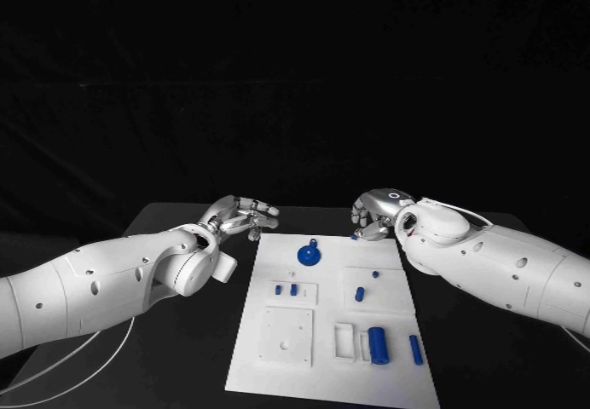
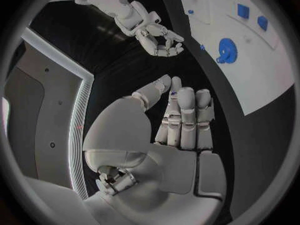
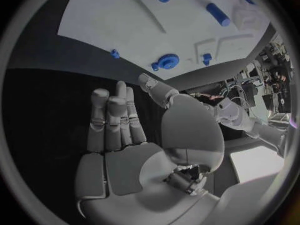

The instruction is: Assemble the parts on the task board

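Head view shows the white board (image 1: 332, 341) mid-bench, with the blue gear (image 1: 308, 254) near its far edge and other blue parts nearer. Both the left hand (image 1: 240, 215) and right hand (image 1: 375, 213) hover past that edge, loosely spread and holding nothing (no part gripped yet). Assembly seems not begun; next, one hand likely must reach to a part.

a matte black table (image 1: 184, 358) carries a flat white rectangular task board (image 1: 332, 375), which lies lengthwise down its middle with bare dark surface showing on both long sides and beyond its far edge. at the board's far edge, right of the middle, a tiny blue piece (image 3: 115, 53) rests directly on the white board. a thin white cable (image 1: 74, 362) trails across the table's near left part.
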Motion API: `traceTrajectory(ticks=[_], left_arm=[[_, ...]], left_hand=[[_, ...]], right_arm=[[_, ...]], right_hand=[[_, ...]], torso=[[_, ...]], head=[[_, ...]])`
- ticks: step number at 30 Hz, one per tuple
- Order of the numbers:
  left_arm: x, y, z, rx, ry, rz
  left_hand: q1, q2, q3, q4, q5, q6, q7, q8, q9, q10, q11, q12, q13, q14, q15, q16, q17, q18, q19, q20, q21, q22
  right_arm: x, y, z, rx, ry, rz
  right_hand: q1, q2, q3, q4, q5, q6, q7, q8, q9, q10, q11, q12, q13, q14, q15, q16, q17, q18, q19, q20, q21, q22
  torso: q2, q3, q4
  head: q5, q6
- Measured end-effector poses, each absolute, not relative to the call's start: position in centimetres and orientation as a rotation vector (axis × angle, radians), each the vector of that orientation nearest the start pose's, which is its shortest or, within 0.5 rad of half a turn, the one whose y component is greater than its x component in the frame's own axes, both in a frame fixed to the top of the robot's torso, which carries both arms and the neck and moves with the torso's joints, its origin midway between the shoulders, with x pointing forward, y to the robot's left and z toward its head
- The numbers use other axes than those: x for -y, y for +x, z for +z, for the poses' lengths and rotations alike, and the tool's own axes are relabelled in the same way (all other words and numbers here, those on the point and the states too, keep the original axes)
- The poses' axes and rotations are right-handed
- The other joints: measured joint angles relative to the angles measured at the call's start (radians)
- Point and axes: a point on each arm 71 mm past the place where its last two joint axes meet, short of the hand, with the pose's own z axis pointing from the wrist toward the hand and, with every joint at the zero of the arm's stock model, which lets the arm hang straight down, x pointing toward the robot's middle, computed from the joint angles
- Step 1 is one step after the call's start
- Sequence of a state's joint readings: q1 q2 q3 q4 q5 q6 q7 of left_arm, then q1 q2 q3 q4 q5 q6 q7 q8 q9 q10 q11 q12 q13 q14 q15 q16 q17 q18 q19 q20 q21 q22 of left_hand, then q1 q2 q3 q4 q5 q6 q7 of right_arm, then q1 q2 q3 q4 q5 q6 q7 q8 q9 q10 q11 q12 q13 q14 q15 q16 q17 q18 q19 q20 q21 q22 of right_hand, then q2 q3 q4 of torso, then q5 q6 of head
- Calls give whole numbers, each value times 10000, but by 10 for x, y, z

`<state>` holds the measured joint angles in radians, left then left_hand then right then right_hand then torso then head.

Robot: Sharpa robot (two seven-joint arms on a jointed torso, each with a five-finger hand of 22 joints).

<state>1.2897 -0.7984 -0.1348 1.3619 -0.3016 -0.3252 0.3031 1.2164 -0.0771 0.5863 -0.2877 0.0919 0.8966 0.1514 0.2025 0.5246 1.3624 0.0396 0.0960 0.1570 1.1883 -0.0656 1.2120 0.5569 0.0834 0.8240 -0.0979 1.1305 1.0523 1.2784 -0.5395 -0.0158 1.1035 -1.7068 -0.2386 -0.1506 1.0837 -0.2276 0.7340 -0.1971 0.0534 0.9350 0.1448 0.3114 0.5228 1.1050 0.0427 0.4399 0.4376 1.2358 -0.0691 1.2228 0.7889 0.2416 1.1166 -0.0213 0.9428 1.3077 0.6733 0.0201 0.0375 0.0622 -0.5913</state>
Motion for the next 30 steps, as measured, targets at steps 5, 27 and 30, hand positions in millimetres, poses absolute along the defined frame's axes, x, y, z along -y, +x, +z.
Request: traceTrajectory(ticks=[5,27,30], left_arm=[[-233,522,-177,-15346,-7936,-12670],[-230,523,-177,-15379,-7957,-12724],[-229,523,-177,-15385,-7952,-12737]], left_hand=[[0,0,0,0,0,0,0,0,-11,-31,31,-34,-1,0,0,0,-1,-6,0,0,0,0],[0,0,0,0,0,0,0,0,-22,-102,100,-90,-1,-35,36,0,-2,-62,-1,-1,0,-1],[0,0,0,0,0,0,0,0,-21,-103,100,-90,-1,-36,36,0,2,-63,-1,0,0,-1]], right_arm=[[160,572,-160,-15842,-3413,3381],[191,606,-174,-15714,-2198,1649],[193,608,-174,-15665,-2048,1653]], right_hand=[[139,-59,-57,-57,0,3,-3,0,-39,50,20,-261,-172,-21,23,0,-23,-1,-7,5,-73,-1],[493,-562,5,4,0,-1070,318,-534,-340,-1510,825,-1828,-1509,-511,764,-116,-111,-35,-491,269,-369,19],[690,-521,120,24,1,-1070,318,-506,-337,-1510,825,-1856,-1602,-510,765,-115,-126,-40,-491,270,-369,19]], torso=[[0,0,1],[10,-12,38],[10,-14,33]], head=[[-31,-1],[-221,198],[-223,284]])
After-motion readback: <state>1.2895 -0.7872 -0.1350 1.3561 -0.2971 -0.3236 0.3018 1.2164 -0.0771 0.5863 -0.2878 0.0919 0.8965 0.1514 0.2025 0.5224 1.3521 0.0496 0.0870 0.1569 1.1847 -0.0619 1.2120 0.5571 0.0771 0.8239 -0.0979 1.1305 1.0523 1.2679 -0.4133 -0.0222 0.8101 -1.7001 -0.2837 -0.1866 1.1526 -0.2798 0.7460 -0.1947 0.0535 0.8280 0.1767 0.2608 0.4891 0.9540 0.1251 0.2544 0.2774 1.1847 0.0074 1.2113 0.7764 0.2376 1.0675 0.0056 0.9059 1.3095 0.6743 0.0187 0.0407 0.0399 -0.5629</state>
